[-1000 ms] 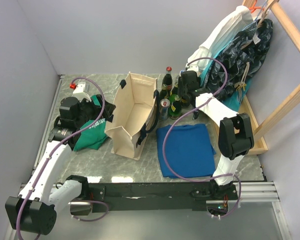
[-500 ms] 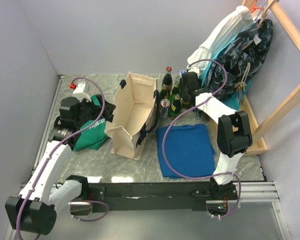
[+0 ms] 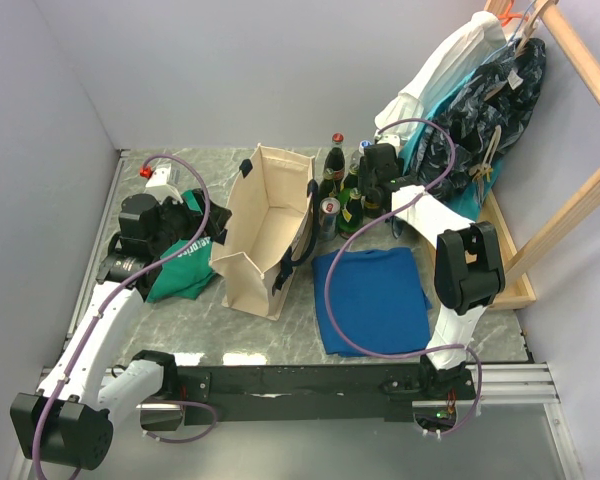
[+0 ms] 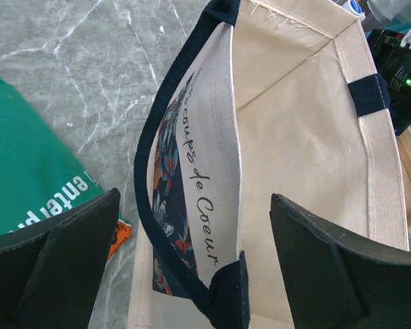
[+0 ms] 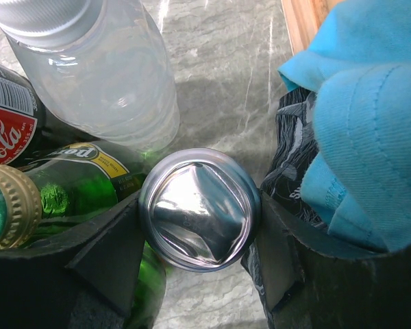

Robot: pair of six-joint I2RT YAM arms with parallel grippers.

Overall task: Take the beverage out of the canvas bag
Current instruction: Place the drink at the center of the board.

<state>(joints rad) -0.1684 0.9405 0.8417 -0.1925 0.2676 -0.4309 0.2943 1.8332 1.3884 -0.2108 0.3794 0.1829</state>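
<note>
The cream canvas bag (image 3: 265, 225) with navy handles stands open at mid-table; only bare lining (image 4: 294, 164) shows inside it. My left gripper (image 4: 195, 226) hangs open over its left rim and navy handle (image 4: 166, 212), touching nothing. In the top view the left gripper (image 3: 195, 222) is beside the bag's left wall. My right gripper (image 5: 200, 219) is shut on a silver beverage can (image 5: 200, 209), seen end-on, a finger on each side. It is outside the bag, at the back right among the bottles, where the right gripper (image 3: 375, 185) covers the can.
Around the can stand a clear plastic bottle (image 5: 103, 75), a cola bottle (image 5: 7, 127) and a green glass bottle (image 5: 75, 188). Another can (image 3: 329, 210) stands by the bag. A green cloth (image 3: 180, 265) lies left, a blue folded cloth (image 3: 372, 300) in front, hanging clothes (image 3: 470, 90) and a wooden rack right.
The right arm's elbow has shifted slightly, with the can still in its grip. The left arm and the bag have not moved.
</note>
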